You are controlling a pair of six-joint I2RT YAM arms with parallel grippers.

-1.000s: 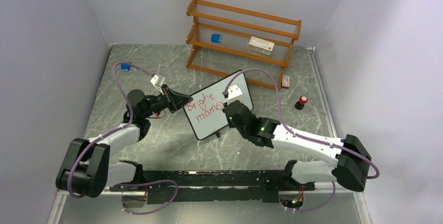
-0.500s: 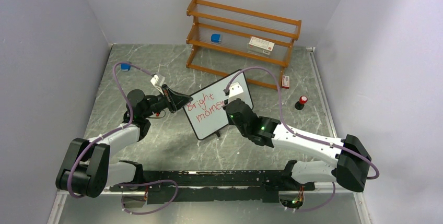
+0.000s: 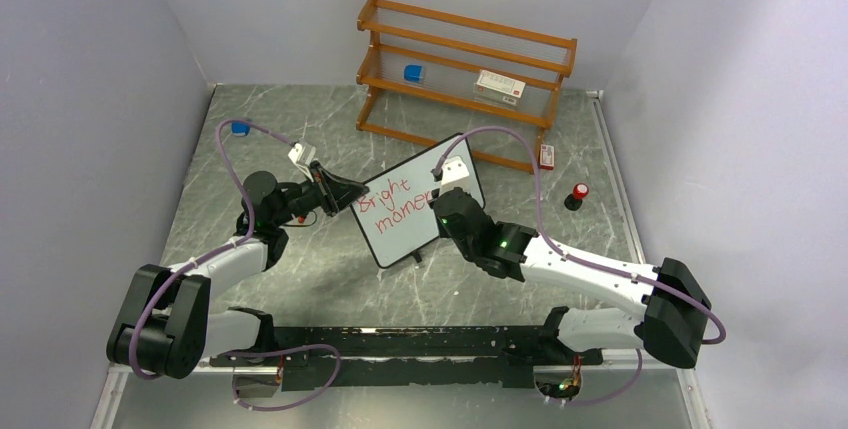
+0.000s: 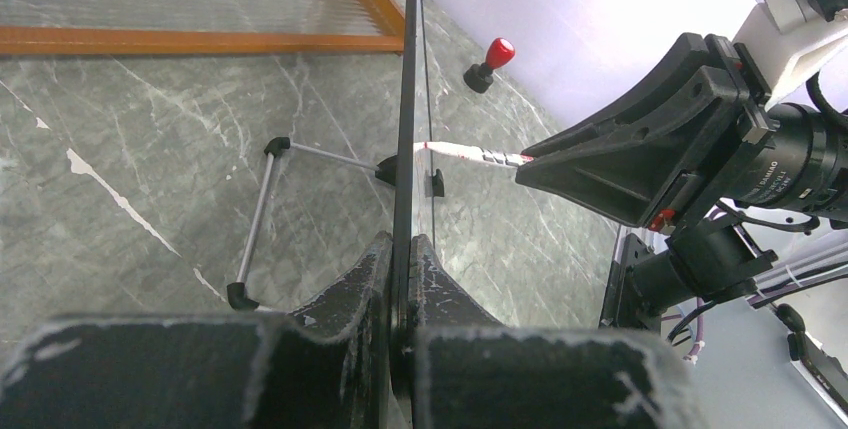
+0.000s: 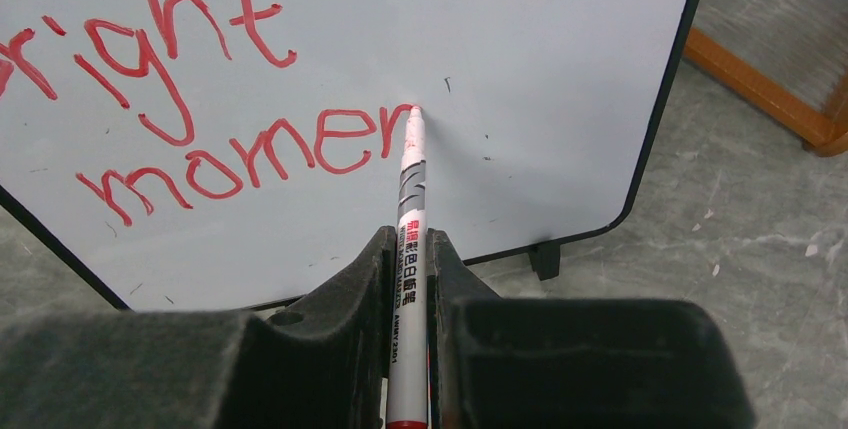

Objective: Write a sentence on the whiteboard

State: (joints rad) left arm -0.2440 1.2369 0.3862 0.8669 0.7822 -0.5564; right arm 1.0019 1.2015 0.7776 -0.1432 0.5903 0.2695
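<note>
The small whiteboard (image 3: 415, 207) stands tilted on its black feet at the table's middle, with red writing "Bright momen" on it (image 5: 250, 149). My left gripper (image 3: 352, 192) is shut on the board's left edge, which shows edge-on in the left wrist view (image 4: 404, 149). My right gripper (image 3: 440, 207) is shut on a white marker with a red tip (image 5: 408, 219). The tip touches the board just right of the last red letter. The marker also shows in the left wrist view (image 4: 470, 155).
A wooden shelf (image 3: 465, 74) stands behind the board, holding a blue item (image 3: 413, 73) and a white box (image 3: 499, 86). A black stamp with a red handle and a small red-and-white object (image 3: 545, 156) lie to the right. A blue cap (image 3: 239, 128) lies far left.
My right gripper has shifted slightly to the right along the lower line of writing. The left arm and the board have not moved.
</note>
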